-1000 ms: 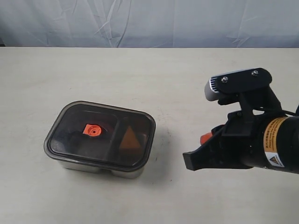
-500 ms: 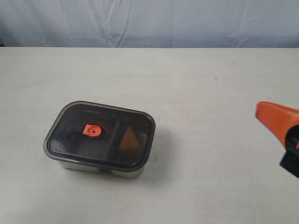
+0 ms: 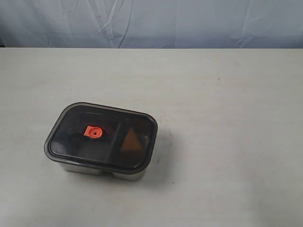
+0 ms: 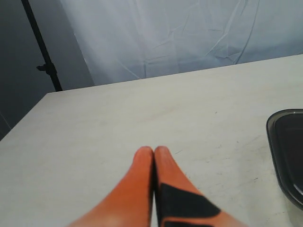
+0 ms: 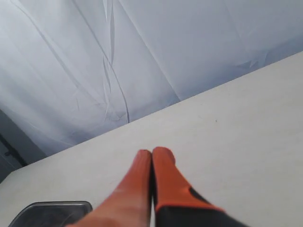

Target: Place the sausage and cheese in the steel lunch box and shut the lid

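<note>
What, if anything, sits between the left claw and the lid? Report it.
Nothing visible does. In the left wrist view, only bare table lies between the shut left claw and the lid, which is closed on the steel lunch box.

Both tools [image 4: 154, 150] [image 5: 151, 152] are tapered orange with black patches.

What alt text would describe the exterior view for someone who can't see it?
A steel lunch box with its dark lid on sits on a pale table. A yellow cheese wedge shows through the lid, near its orange valve.
</note>
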Tool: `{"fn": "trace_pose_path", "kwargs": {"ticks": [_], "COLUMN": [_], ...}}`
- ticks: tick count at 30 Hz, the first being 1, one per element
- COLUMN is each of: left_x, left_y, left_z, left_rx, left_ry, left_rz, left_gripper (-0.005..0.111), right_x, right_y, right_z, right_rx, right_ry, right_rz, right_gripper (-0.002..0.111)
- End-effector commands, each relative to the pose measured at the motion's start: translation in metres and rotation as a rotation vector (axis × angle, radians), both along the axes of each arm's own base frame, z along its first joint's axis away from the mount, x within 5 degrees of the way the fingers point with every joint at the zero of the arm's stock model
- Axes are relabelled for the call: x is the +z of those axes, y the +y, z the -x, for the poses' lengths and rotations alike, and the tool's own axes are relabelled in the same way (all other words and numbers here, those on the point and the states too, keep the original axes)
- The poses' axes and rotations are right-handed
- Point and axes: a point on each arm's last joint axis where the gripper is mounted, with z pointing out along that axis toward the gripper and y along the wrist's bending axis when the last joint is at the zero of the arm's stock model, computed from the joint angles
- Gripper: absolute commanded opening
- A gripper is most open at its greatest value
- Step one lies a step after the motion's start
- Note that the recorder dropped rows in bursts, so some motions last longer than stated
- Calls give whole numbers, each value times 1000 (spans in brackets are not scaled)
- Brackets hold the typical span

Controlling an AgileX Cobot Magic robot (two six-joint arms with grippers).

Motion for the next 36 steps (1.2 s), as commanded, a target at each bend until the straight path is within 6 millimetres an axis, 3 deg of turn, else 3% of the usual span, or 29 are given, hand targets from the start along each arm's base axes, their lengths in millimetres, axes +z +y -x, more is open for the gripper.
{"fn": "trace_pose_path", "kwargs": {"ticks": [1,36], "left_x": [1,1], "left_y": [0,1], "left_z": [0,0], "left_rx": [8,9], "left_ry": [-19,-23], "left_rz": [13,-17], "left_gripper": [0,0], "right_x": [-3,-3], "right_y": [-2,-2], "right_z": [1,1], "right_rx": [-17,-16], "right_ry": [19,17], "right_rz": [5,5], "right_gripper": [-1,-1]}}
